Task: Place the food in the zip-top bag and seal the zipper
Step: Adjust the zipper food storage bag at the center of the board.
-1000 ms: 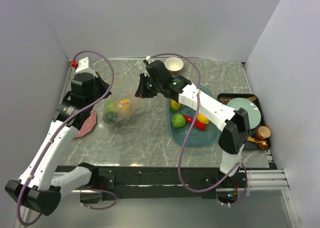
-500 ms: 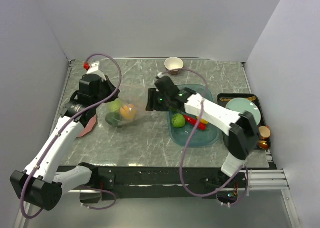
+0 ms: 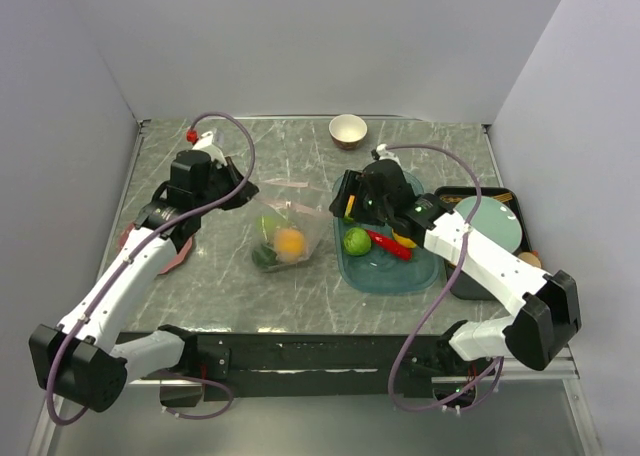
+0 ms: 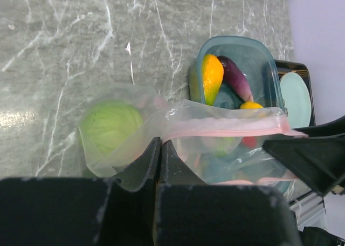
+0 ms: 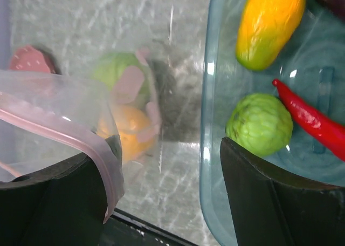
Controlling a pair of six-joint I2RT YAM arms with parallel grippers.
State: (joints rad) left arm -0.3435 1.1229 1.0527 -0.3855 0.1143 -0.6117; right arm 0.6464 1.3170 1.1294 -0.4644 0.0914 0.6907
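Between the pinched tips of the left claw (image 4: 160,144) hangs the zip-top bag (image 3: 292,214), cabbage (image 4: 110,127) and orange (image 3: 290,242) inside; right claw (image 3: 347,198) gapes wide over the tray (image 5: 207,149) edge; lime (image 5: 260,124), chili (image 5: 312,119), eggplant (image 4: 235,79) unpacked; zipper (image 4: 226,128) unsealed.

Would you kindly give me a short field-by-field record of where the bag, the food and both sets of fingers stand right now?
Left gripper: fingers shut on the zip-top bag edge
Right gripper: fingers open, zipper draped over one
In bag: cabbage, orange
In teal tray: lime, red chili, eggplant, yellow-orange fruit
Seal: not closed, bag mouth open
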